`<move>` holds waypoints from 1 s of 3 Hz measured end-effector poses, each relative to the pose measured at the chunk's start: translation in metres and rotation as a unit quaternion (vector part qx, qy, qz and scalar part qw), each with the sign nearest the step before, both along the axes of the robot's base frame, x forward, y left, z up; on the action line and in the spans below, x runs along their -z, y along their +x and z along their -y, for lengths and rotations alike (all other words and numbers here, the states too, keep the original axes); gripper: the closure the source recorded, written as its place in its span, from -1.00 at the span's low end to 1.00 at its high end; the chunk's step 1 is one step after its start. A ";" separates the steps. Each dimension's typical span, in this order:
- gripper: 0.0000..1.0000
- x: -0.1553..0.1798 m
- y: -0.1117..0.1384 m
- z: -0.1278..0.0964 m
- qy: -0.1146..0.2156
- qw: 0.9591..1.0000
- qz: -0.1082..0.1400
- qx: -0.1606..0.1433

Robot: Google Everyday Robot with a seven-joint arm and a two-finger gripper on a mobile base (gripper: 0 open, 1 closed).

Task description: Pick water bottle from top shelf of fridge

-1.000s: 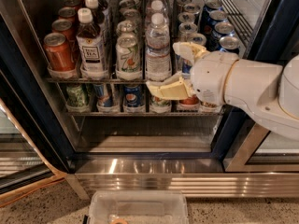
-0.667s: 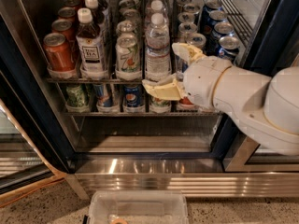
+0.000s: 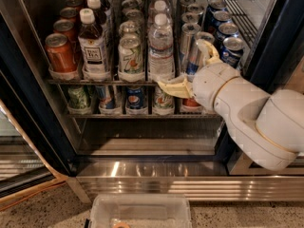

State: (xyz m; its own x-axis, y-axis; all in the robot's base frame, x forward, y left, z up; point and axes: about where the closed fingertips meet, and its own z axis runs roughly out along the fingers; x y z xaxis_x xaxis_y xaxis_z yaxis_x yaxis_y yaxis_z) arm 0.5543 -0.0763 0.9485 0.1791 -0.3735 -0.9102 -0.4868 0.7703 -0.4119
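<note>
The water bottle (image 3: 160, 49), clear and ribbed with a white cap, stands at the front of a middle lane on the top shelf (image 3: 109, 82) of the fridge (image 3: 33, 122). My gripper (image 3: 181, 63) is open and empty, just right of the bottle. Its lower finger (image 3: 171, 87) lies in front of the shelf edge by the bottle's base. Its upper finger (image 3: 206, 49) is in front of the slim silver cans (image 3: 190, 37). The fingers are not around the bottle.
A dark tea bottle (image 3: 92, 44), an orange can (image 3: 60, 55) and a green-white can (image 3: 130, 56) stand left of the water bottle. Blue cans (image 3: 232, 49) are at the right. The lower rack holds short soda cans (image 3: 135, 99). A clear bin (image 3: 142, 213) sits on the floor.
The gripper has shifted a little to the right, away from the front of the bottle, and the arm behind it has swung lower. The bottle has not moved.
</note>
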 end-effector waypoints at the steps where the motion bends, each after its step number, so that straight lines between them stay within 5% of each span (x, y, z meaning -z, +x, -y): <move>1: -0.58 -0.003 0.001 0.001 -0.001 1.000 0.002 0.002; 3: -0.48 0.001 -0.001 0.005 -0.012 1.000 0.001 0.007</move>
